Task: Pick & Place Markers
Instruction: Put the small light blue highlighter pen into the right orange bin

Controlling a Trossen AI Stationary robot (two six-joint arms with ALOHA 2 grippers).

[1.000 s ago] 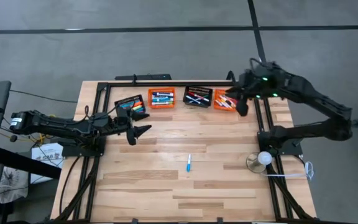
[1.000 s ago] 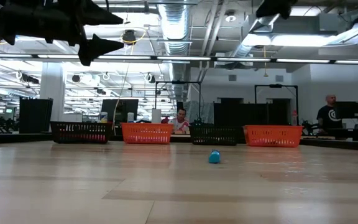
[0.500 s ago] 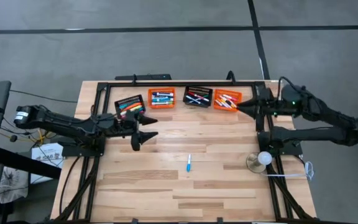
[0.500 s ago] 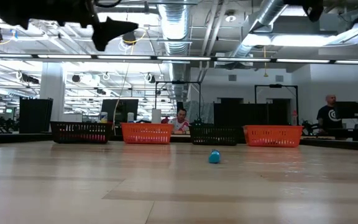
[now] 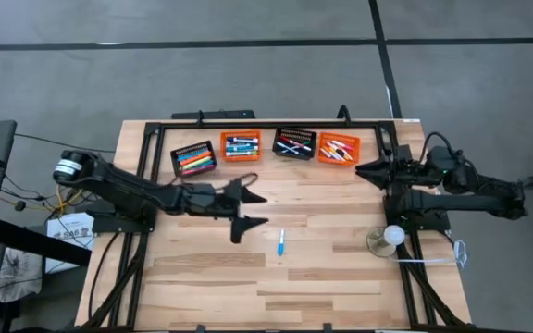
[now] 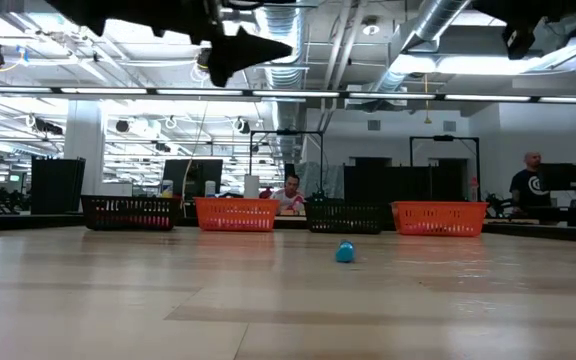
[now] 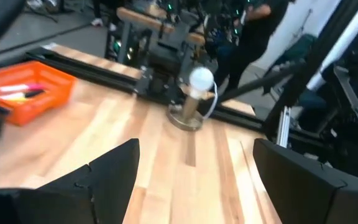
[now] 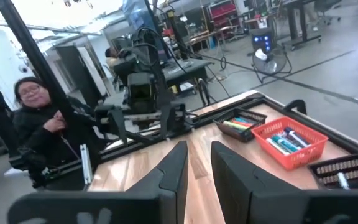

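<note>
Bare wood (image 5: 322,268) surrounds blue marker (image 5: 281,242)

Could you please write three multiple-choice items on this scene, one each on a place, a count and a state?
1. Where does the loose blue marker lie?
A. in an orange basket
B. on the bare table, ahead of the left end effector
C. beside the lamp

2. How many baskets stand along the table's far edge?
A. two
B. four
C. six

3. How do the left end effector's fingers stand?
A. open, holding nothing
B. shut on a marker
C. shut on a basket

Answers:
1 B: it rests alone on the table.
2 B: two black, two orange, from the first to the last.
3 A: the left wrist view shows only bare table between them.
</note>
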